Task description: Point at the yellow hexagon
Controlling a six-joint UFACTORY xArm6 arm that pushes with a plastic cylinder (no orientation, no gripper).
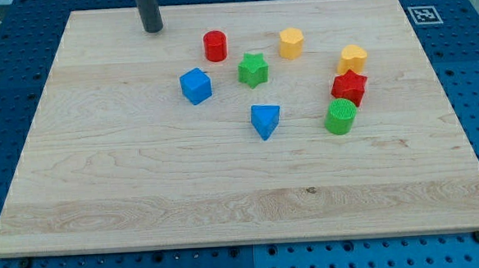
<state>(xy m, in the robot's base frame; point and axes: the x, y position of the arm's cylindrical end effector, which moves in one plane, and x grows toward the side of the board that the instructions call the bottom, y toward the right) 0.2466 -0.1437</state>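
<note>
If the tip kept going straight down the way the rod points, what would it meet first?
Only the wooden board. My tip stands near the view's top, left of the red cylinder, with no block beneath it. The yellow hexagon lies farther right.

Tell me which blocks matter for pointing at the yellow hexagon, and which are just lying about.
In the job:
yellow hexagon
my tip, at the view's top left, apart from all blocks

Lying about:
yellow heart
red cylinder
red star
green star
green cylinder
blue cube
blue triangle

Tool tip (153, 29) well left of yellow hexagon (291, 43)
</note>
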